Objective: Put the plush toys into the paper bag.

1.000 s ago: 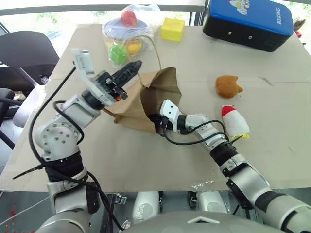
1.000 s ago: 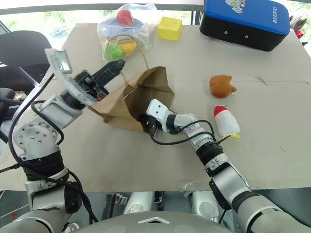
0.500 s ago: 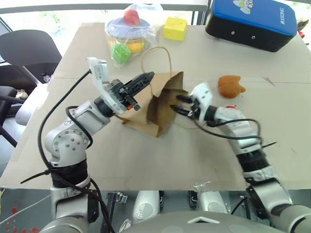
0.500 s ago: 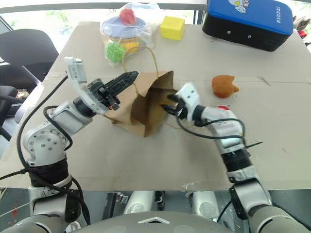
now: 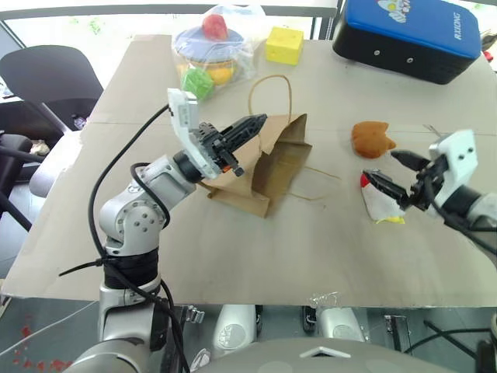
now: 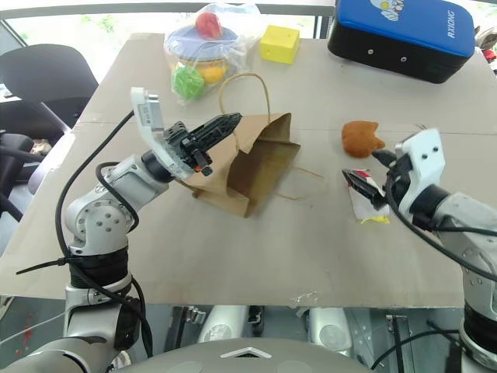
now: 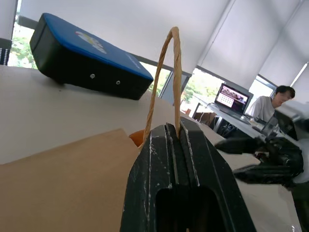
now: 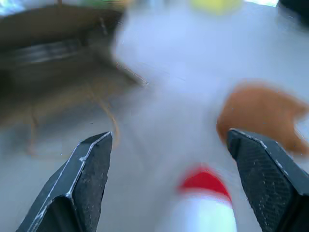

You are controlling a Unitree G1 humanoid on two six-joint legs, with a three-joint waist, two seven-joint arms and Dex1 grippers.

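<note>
The brown paper bag lies on the table with its mouth toward the right. My left gripper is shut on one of its cord handles and holds that side of the bag up. The other handle lies slack on the table. My right gripper hangs open just above the white plush toy with the red cap, touching nothing. The right wrist view has that toy low between the open fingers. The orange-brown plush toy lies a little farther back.
A clear plastic bag of coloured toys and a yellow foam cube sit at the table's far edge. A blue and black case is at the back right. A dark chair stands to the left.
My right gripper has come out of the bag's mouth, swung right and opened over the white plush toy. My left gripper still holds the handle and has shifted slightly right.
</note>
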